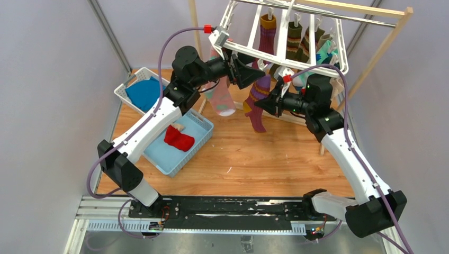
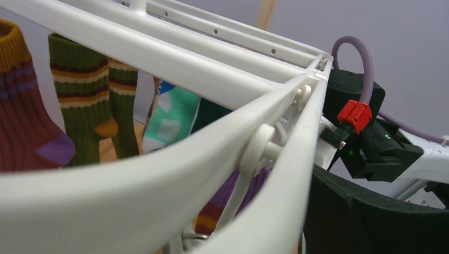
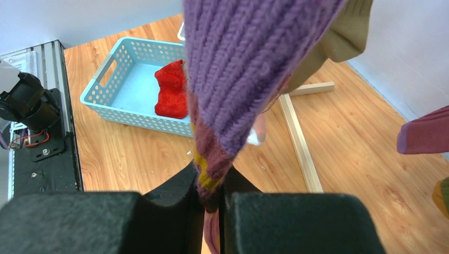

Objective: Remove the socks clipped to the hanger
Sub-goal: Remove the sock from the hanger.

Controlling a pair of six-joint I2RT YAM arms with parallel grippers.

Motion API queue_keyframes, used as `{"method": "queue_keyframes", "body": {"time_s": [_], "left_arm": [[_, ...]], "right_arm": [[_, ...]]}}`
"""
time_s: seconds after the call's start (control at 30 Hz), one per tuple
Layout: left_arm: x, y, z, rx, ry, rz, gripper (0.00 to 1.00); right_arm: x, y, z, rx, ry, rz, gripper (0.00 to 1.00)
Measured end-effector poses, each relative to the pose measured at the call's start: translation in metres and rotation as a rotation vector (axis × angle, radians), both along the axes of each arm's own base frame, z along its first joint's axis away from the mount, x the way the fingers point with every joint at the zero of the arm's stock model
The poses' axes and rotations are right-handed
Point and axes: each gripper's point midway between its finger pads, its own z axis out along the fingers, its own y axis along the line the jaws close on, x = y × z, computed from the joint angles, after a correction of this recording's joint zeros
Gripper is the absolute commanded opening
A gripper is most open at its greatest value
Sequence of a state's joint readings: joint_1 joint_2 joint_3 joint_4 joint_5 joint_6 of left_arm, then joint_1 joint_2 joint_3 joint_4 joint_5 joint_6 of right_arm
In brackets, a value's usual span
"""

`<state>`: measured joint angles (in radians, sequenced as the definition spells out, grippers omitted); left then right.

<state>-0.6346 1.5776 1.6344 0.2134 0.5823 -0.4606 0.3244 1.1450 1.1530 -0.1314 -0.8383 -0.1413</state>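
The white hanger [image 1: 283, 39] hangs at the back with several socks clipped under it. My right gripper [image 1: 269, 104] is shut on a purple, maroon and yellow striped sock [image 1: 258, 103] that still hangs from a clip at the hanger's near edge. In the right wrist view the sock [image 3: 238, 79] runs down between my pinched pads [image 3: 212, 198]. My left gripper [image 1: 253, 71] is up at that near edge, open around the frame [image 2: 159, 174] and its clip [image 2: 259, 153]. One finger [image 2: 370, 222] shows; the other is hidden. A pink patterned sock [image 1: 221, 98] hangs just left.
A teal basket [image 1: 182, 145] on the left holds a red sock [image 1: 179, 138]; it also shows in the right wrist view [image 3: 106, 100]. A white basket [image 1: 124, 92] behind it holds a blue cloth [image 1: 143, 94]. A wooden rack [image 1: 378, 50] carries the hanger; its foot [image 3: 299, 137] lies on the table.
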Motion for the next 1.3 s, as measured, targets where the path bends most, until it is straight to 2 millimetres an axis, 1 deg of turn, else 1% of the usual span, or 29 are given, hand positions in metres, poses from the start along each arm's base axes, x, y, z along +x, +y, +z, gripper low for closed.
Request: {"method": "queue_keyframes", "body": {"time_s": [0.07, 0.13, 0.23, 0.37, 0.47, 0.6, 0.63, 0.73, 0.77, 0.8, 0.87, 0.93, 1.0, 1.13, 1.23, 1.3], "left_arm": [[0.000, -0.002, -0.001, 0.011, -0.028, -0.007, 0.90], [0.000, -0.004, 0.003, 0.017, -0.065, -0.012, 0.88], [0.000, -0.006, 0.012, 0.018, -0.120, -0.020, 0.81], [-0.002, -0.006, 0.022, 0.018, -0.179, -0.029, 0.76], [-0.003, -0.006, 0.023, 0.020, -0.192, -0.030, 0.71], [-0.001, -0.008, 0.021, 0.013, -0.177, -0.034, 0.61], [0.000, -0.009, 0.020, 0.008, -0.169, -0.039, 0.60], [-0.001, -0.012, 0.021, -0.011, -0.164, -0.058, 0.72], [-0.001, -0.013, 0.021, -0.015, -0.167, -0.062, 0.75], [-0.001, -0.014, 0.021, -0.017, -0.169, -0.066, 0.76], [-0.003, -0.015, 0.022, -0.020, -0.179, -0.075, 0.75], [-0.005, -0.016, 0.022, -0.020, -0.195, -0.085, 0.71], [-0.008, -0.018, 0.023, -0.020, -0.213, -0.094, 0.69], [-0.009, -0.021, 0.024, -0.023, -0.232, -0.100, 0.69], [-0.006, -0.022, 0.022, -0.025, -0.224, -0.091, 0.74], [-0.003, -0.022, 0.022, -0.030, -0.210, -0.079, 0.71]], "right_arm": [[0.001, 0.001, -0.002, -0.001, 0.005, 0.002, 0.12], [0.001, 0.001, -0.004, -0.003, 0.012, 0.006, 0.11], [0.003, 0.002, -0.006, -0.005, 0.020, 0.007, 0.12], [0.003, 0.002, -0.006, -0.005, 0.020, 0.007, 0.12], [0.003, 0.002, -0.007, -0.005, 0.020, 0.007, 0.12], [0.003, 0.002, -0.007, -0.005, 0.020, 0.007, 0.13], [0.003, 0.002, -0.007, -0.005, 0.020, 0.008, 0.13], [0.003, 0.002, -0.007, -0.006, 0.020, 0.007, 0.13], [0.003, 0.002, -0.007, -0.006, 0.021, 0.008, 0.13], [0.003, 0.002, -0.007, -0.006, 0.021, 0.008, 0.13], [0.003, 0.002, -0.007, -0.006, 0.021, 0.007, 0.13], [0.003, 0.002, -0.007, -0.006, 0.022, 0.008, 0.13], [0.004, 0.002, -0.009, -0.007, 0.025, 0.008, 0.13], [0.006, 0.003, -0.012, -0.011, 0.035, 0.008, 0.13], [0.007, 0.003, -0.013, -0.014, 0.036, 0.009, 0.13], [0.007, 0.003, -0.013, -0.016, 0.034, 0.009, 0.13]]}}
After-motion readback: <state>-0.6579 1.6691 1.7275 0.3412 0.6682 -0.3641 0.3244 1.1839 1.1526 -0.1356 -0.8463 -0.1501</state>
